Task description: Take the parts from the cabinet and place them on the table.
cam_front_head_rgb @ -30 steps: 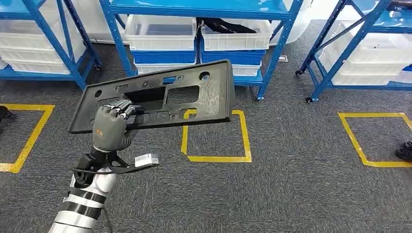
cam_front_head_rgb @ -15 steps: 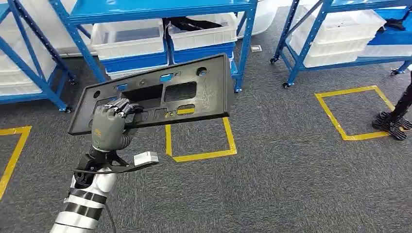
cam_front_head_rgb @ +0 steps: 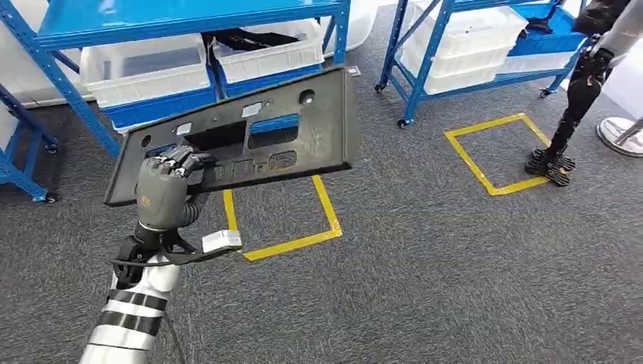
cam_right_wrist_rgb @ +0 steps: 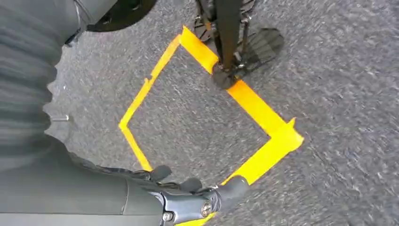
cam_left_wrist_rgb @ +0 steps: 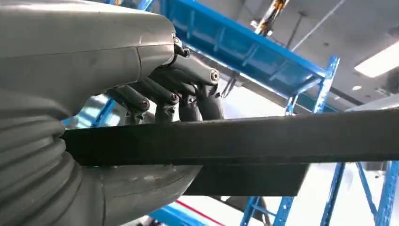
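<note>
Robot turning away from the blue shelving, a flat black part carried in its left hand.

From the left: the left hand (cam_front_head_rgb: pixel 161 191) grips the black panel (cam_front_head_rgb: pixel 250 136) by its near edge, fingers (cam_left_wrist_rgb: pixel 188 92) curled over the top, holding it level above the carpet. Over the last second the whole scene has slid leftward, so the robot is turning right; the grip looks unchanged. No table is in sight, so placing is likely some way off. The right hand (cam_right_wrist_rgb: pixel 155 197) hangs over a yellow floor square (cam_right_wrist_rgb: pixel 211 117), fingers curled, holding nothing.
</note>
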You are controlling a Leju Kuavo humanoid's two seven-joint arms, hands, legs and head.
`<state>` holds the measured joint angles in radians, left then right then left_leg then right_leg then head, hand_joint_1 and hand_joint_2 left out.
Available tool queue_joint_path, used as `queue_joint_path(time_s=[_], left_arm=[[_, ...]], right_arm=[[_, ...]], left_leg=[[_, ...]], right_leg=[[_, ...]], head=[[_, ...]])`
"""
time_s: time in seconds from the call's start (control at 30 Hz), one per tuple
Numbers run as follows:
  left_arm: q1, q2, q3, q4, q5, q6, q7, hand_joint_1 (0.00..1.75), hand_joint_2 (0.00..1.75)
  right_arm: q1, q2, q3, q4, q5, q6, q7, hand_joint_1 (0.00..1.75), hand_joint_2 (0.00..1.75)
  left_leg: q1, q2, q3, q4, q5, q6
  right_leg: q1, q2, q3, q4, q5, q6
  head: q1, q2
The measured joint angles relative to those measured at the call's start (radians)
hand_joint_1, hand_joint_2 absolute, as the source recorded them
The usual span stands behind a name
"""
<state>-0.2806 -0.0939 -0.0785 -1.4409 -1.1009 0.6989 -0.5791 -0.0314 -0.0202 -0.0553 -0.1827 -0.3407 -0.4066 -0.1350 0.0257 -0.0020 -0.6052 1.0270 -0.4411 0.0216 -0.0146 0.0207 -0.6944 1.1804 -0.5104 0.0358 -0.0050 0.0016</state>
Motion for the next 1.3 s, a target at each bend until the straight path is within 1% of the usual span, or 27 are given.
queue_joint_path(time_s=[0.07,0.1,0.13,0.2,0.23,0.27,0.4,0.43,0.47,0.5,0.57,0.63,0.7,0.73,0.77,0.83,0.9,0.93,0.97,1.0,1.07,1.1,1.17,1.2,1.23,1.27,1.3], left_arm=[[0.003,0.012,-0.011,0.007,0.001,0.0,0.01,1.75,1.75],[0.004,0.018,-0.021,0.011,0.005,0.0,0.015,1.75,1.75],[0.005,0.022,-0.031,0.014,0.011,0.0,0.02,1.75,1.75],[0.005,0.028,-0.044,0.016,0.018,0.0,0.025,1.75,1.75],[0.004,0.031,-0.049,0.016,0.021,0.0,0.027,1.75,1.75],[0.005,0.034,-0.051,0.016,0.024,0.0,0.03,1.75,1.75],[0.0,0.049,-0.086,0.022,0.043,0.0,0.057,1.75,1.75],[-0.002,0.052,-0.09,0.022,0.045,0.0,0.058,1.75,1.75],[-0.002,0.057,-0.095,0.023,0.054,0.0,0.057,1.75,1.75],[-0.002,0.059,-0.1,0.023,0.058,0.0,0.057,1.75,1.75],[0.002,0.07,-0.113,0.028,0.058,0.0,0.062,1.75,1.75],[0.006,0.075,-0.124,0.029,0.058,0.0,0.066,1.75,1.75],[0.006,0.077,-0.129,0.029,0.058,0.0,0.068,1.75,1.75],[0.004,0.078,-0.131,0.029,0.058,0.0,0.068,1.75,1.75],[0.003,0.082,-0.133,0.03,0.059,0.0,0.069,1.75,1.75],[0.002,0.082,-0.141,0.029,0.064,0.0,0.069,1.75,1.75],[-0.003,0.083,-0.148,0.029,0.076,0.0,0.068,1.75,1.75],[-0.007,0.082,-0.154,0.029,0.08,0.0,0.068,1.75,1.75],[-0.008,0.082,-0.158,0.029,0.085,0.0,0.069,1.75,1.75],[-0.009,0.083,-0.159,0.03,0.09,0.0,0.069,1.75,1.75],[-0.009,0.084,-0.162,0.032,0.095,0.0,0.069,1.75,1.75],[-0.009,0.084,-0.168,0.034,0.095,0.0,0.069,1.75,1.75],[-0.009,0.084,-0.177,0.039,0.097,0.0,0.069,1.75,1.75],[-0.01,0.084,-0.18,0.04,0.098,0.0,0.069,1.75,1.75],[-0.012,0.084,-0.183,0.041,0.1,0.0,0.07,1.75,1.75],[-0.015,0.085,-0.184,0.041,0.104,0.0,0.07,1.75,1.75],[-0.019,0.085,-0.184,0.041,0.107,0.0,0.071,1.75,1.75]], right_arm=[[0.0,0.0,-0.006,0.0,0.003,0.005,0.0,0.0,1.75],[0.0,-0.001,-0.008,0.0,0.006,0.007,0.0,0.0,1.75],[0.002,-0.002,-0.011,0.0,0.008,0.007,0.0,0.0,1.75],[0.002,-0.005,-0.014,0.0,0.009,0.007,0.0,0.0,1.75],[0.0,-0.005,-0.015,-0.001,0.01,0.007,-0.001,0.0,1.75],[-0.005,-0.006,-0.016,-0.002,0.011,0.007,-0.001,0.0,1.75],[0.0,-0.009,-0.026,-0.002,0.015,0.007,-0.003,0.0,1.75],[0.003,-0.009,-0.029,-0.002,0.016,0.006,-0.004,0.0,1.75],[0.003,-0.009,-0.031,-0.002,0.016,0.005,-0.004,0.0,1.75],[0.002,-0.01,-0.033,-0.002,0.017,0.005,-0.005,0.0,1.75],[0.001,-0.01,-0.039,-0.002,0.017,0.005,-0.01,0.0,1.75],[0.002,-0.011,-0.041,-0.002,0.017,0.005,-0.012,0.0,1.75],[0.003,-0.012,-0.046,-0.002,0.017,0.005,-0.012,0.0,1.75],[0.003,-0.012,-0.047,-0.002,0.017,0.005,-0.012,0.0,1.75],[0.001,-0.011,-0.047,-0.002,0.017,0.005,-0.013,0.0,1.75],[0.002,-0.012,-0.052,-0.002,0.017,0.005,-0.015,0.0,1.75],[0.01,-0.012,-0.057,-0.002,0.017,0.005,-0.015,0.0,1.75],[0.013,-0.013,-0.059,-0.002,0.017,0.005,-0.015,0.0,1.75],[0.012,-0.01,-0.061,-0.002,0.017,0.005,-0.015,0.0,1.75],[0.009,-0.01,-0.062,-0.002,0.017,0.004,-0.015,0.0,1.75],[0.006,-0.011,-0.064,-0.002,0.017,0.004,-0.015,0.0,1.75],[0.006,-0.011,-0.065,-0.002,0.017,0.003,-0.015,0.0,1.75],[0.008,-0.012,-0.069,-0.002,0.017,0.002,-0.015,0.0,1.75],[0.008,-0.014,-0.072,-0.002,0.017,0.001,-0.015,0.0,1.75],[0.007,-0.014,-0.074,-0.002,0.017,0.0,-0.016,0.0,1.75],[0.002,-0.01,-0.075,-0.003,0.017,0.0,-0.016,0.0,1.75],[0.0,-0.011,-0.078,-0.004,0.017,-0.001,-0.017,0.0,1.75]], left_leg=[[-0.001,0.027,-0.002,0.0,-0.001,0.001],[0.0,0.039,-0.002,0.0,-0.001,0.001],[0.001,0.051,-0.002,0.0,-0.002,0.0],[0.003,0.072,0.001,0.001,-0.004,-0.004],[0.001,0.082,0.004,0.001,-0.006,-0.01],[-0.009,0.092,0.005,0.003,-0.012,-0.018],[-0.006,0.131,0.022,-0.007,-0.016,-0.041],[-0.001,0.089,0.018,0.007,-0.029,-0.047],[0.0,0.038,-0.001,0.057,-0.066,-0.046],[-0.002,0.014,-0.033,0.128,-0.107,-0.044],[-0.004,-0.002,-0.117,0.3,-0.173,-0.042],[-0.004,-0.002,-0.119,0.291,-0.142,-0.036],[-0.004,-0.014,-0.045,0.135,-0.051,-0.028],[-0.002,-0.049,0.0,0.045,-0.012,-0.024],[0.001,-0.082,0.013,0.015,-0.025,-0.023],[-0.008,-0.059,0.011,0.012,-0.022,-0.021],[-0.008,-0.037,0.018,0.002,-0.016,-0.007],[-0.004,-0.024,0.022,-0.006,-0.01,-0.001],[-0.004,-0.016,0.023,-0.009,-0.008,0.006],[-0.005,-0.003,0.023,-0.009,-0.009,0.008],[-0.007,0.024,0.022,-0.009,-0.01,0.01],[-0.007,0.039,0.021,-0.009,-0.011,0.009],[-0.003,0.062,0.022,-0.008,-0.014,0.005],[-0.001,0.073,0.024,-0.008,-0.016,0.002],[0.001,0.085,0.026,-0.007,-0.019,-0.004],[-0.009,0.092,0.029,-0.006,-0.022,-0.011],[-0.012,0.105,0.031,-0.005,-0.028,-0.02]], right_leg=[[-0.003,-0.01,-0.069,0.13,-0.038,0.003],[-0.006,-0.012,-0.074,0.137,-0.032,0.01],[-0.009,-0.016,-0.051,0.09,-0.009,0.021],[-0.011,-0.048,0.042,-0.084,0.053,0.04],[-0.009,-0.102,0.09,-0.165,0.071,0.041],[0.003,-0.111,0.095,-0.173,0.075,0.034],[0.001,-0.051,0.089,-0.174,0.086,0.001],[-0.015,-0.04,0.091,-0.176,0.087,-0.004],[-0.013,-0.029,0.092,-0.176,0.088,-0.011],[-0.012,-0.021,0.092,-0.176,0.089,-0.022],[-0.006,0.012,0.092,-0.175,0.088,-0.024],[-0.003,0.042,0.094,-0.173,0.088,-0.024],[-0.003,0.072,0.099,-0.172,0.087,-0.024],[-0.003,0.086,0.1,-0.17,0.087,-0.023],[0.006,0.095,0.094,-0.166,0.085,-0.019],[-0.002,0.111,0.085,-0.169,0.089,-0.008],[-0.004,0.133,0.073,-0.176,0.093,0.006],[-0.004,0.097,0.07,-0.161,0.088,0.007],[0.004,0.038,0.048,-0.121,0.067,0.004],[0.003,0.011,0.011,-0.053,0.038,0.0],[0.0,-0.008,-0.069,0.1,-0.018,-0.002],[-0.003,-0.011,-0.096,0.15,-0.026,0.006],[-0.011,-0.017,-0.059,0.073,0.012,0.027],[-0.014,-0.03,-0.006,-0.026,0.048,0.04],[-0.017,-0.064,0.054,-0.129,0.077,0.05],[-0.014,-0.117,0.076,-0.172,0.081,0.047],[-0.007,-0.109,0.08,-0.175,0.091,0.038]], head=[[0.001,0.0],[0.0,0.0],[0.001,0.0],[0.0,0.0],[0.003,0.0],[0.003,0.0],[-0.002,0.0],[-0.005,0.0],[-0.007,0.0],[-0.008,0.0],[-0.009,0.0],[-0.01,0.0],[-0.01,0.0],[-0.01,0.0],[-0.008,0.0],[-0.008,0.0],[-0.008,0.0],[-0.008,0.0],[-0.002,0.0],[0.005,0.0],[0.005,0.0],[0.006,0.0],[0.007,0.0],[0.006,0.0],[0.007,0.0],[0.01,0.0],[0.011,0.0]])
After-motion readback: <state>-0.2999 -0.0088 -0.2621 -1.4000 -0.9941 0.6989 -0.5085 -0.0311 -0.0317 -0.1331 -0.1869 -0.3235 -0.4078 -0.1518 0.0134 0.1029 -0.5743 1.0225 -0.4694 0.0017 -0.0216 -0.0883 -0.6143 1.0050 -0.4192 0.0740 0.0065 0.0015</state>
